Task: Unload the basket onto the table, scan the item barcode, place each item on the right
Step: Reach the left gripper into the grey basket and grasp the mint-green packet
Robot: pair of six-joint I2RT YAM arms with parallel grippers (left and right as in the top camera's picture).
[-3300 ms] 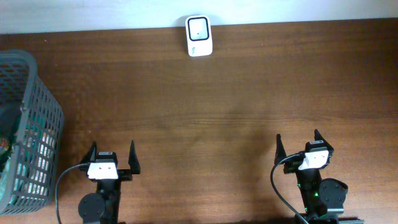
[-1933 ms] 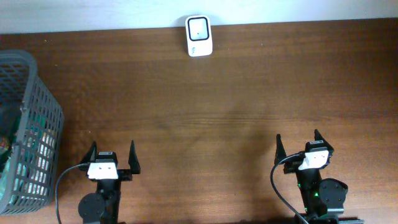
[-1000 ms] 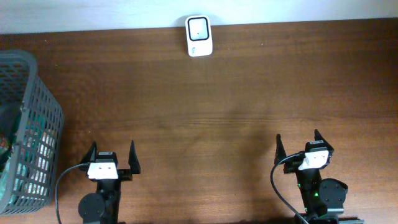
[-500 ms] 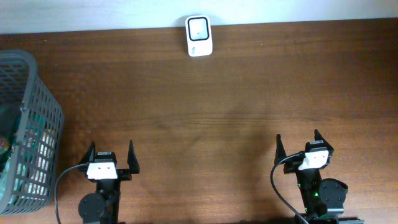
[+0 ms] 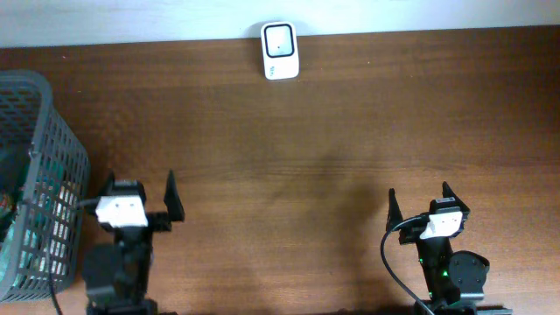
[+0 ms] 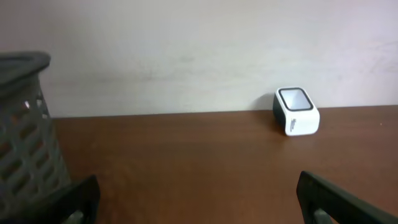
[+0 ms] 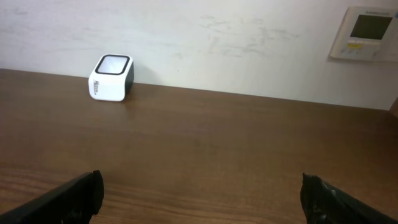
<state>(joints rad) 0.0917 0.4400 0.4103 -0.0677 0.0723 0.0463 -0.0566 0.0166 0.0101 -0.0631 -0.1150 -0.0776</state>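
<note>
Looks like the very start, nothing grabbed yet: left gripper (image 5: 140, 185) and right gripper (image 5: 420, 199) are both spread wide and empty. The items (image 5: 9, 223) sit in the grey basket (image 5: 54, 149) at the left edge, and the mesh hides which way they lie. I'd guess the left arm reaches in next. The scanner (image 5: 280, 51) is by the far wall, long axis running away from the arms, window facing up

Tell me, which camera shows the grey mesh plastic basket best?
The overhead view: the grey mesh plastic basket shows its rim, walls and contents. The left wrist view catches only one wall; the right wrist view misses it.
</note>
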